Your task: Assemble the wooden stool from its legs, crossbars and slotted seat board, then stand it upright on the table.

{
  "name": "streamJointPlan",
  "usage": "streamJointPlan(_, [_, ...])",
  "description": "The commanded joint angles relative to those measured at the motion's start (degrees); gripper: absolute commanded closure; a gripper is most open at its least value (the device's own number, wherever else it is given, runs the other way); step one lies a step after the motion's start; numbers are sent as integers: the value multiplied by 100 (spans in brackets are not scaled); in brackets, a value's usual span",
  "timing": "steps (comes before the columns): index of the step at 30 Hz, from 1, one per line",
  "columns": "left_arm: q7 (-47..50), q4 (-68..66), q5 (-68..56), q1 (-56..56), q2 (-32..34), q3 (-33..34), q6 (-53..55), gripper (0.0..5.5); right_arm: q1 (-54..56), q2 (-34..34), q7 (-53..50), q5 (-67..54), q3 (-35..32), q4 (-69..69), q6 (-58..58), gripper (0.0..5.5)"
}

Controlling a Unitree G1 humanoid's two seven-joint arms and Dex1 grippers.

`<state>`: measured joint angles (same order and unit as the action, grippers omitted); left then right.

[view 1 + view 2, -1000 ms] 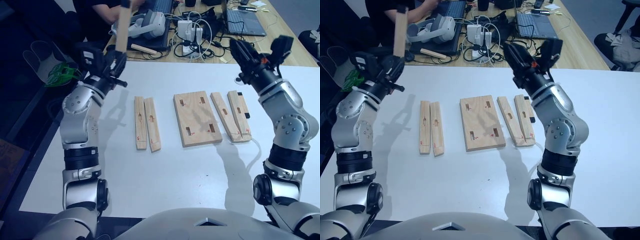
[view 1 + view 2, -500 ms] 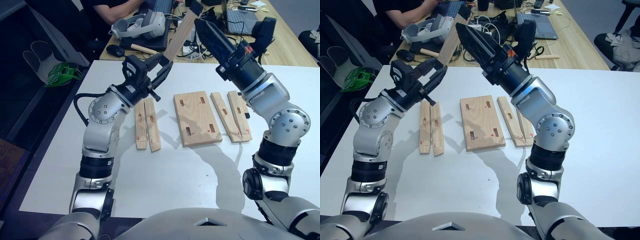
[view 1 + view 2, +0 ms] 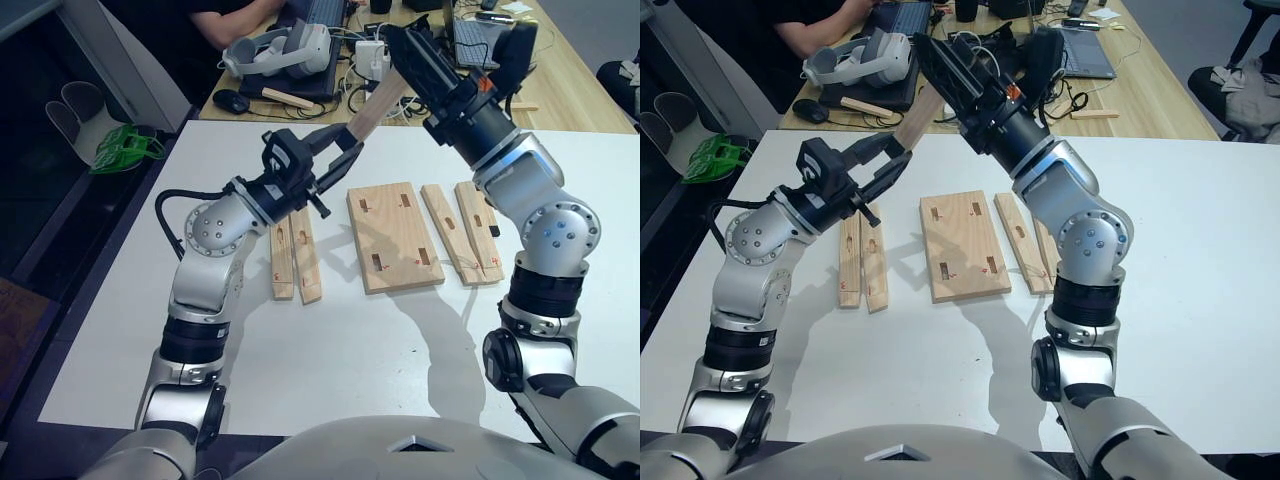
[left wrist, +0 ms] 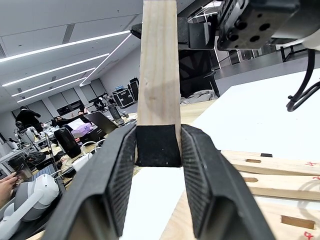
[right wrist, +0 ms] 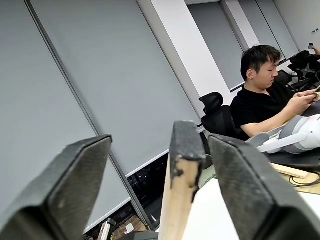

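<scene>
Left wrist view puts the grip closest: my left gripper (image 4: pixel 158 131) is shut narrow on the black-capped end of a pale, square-edged wooden bar (image 4: pixel 159 70), with a matt black pad flat against each side face. The bar rises out of my jaws at a slant, held in the air above the back of the white table (image 3: pixel 330 350), and its grain runs lengthwise on smooth, unfinished faces.

I judge it light and stiff, dry enough not to slip. Held by one end, though, it is a long lever and will want to pivot. A second hold belongs on the flat faces near the far end, clear of any slot or tenon.

My right gripper (image 5: pixel 160 145) is at that far end. Its jaws stand wide, one on either side of the bar's dark tip and apart from it.

Below lie the other parts, all the same blond wood. A pair of tapered legs (image 3: pixel 293 250) lies side by side and touching. The rectangular slotted seat board (image 3: pixel 393 236) lies flat with four small dark mortises. Beyond it a second pair of legs (image 3: pixel 462 232) meets at the near ends.
</scene>
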<state>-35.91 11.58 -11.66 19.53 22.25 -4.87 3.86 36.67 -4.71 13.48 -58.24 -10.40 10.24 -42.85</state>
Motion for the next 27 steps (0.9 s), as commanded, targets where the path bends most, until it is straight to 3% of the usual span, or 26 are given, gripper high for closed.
streamJointPlan(1, [-39, -227, 180, 28, 51, -7, -314, 419, 156, -139, -2, -364, -167, -130, -296, 278])
streamJointPlan(16, [-124, -77, 364, 83, -13, -303, -684, 419, -71, -52, -159, -603, -245, -158, -384, 508])
streamJointPlan(22, [54, -67, 380, 145, -121, -247, -642, 419, -126, -54, -177, -582, -269, -74, -244, 511])
streamJointPlan(27, [630, -524, 543, 387, -171, 183, -655, 320, -161, -154, -390, -300, -481, -27, 166, 511])
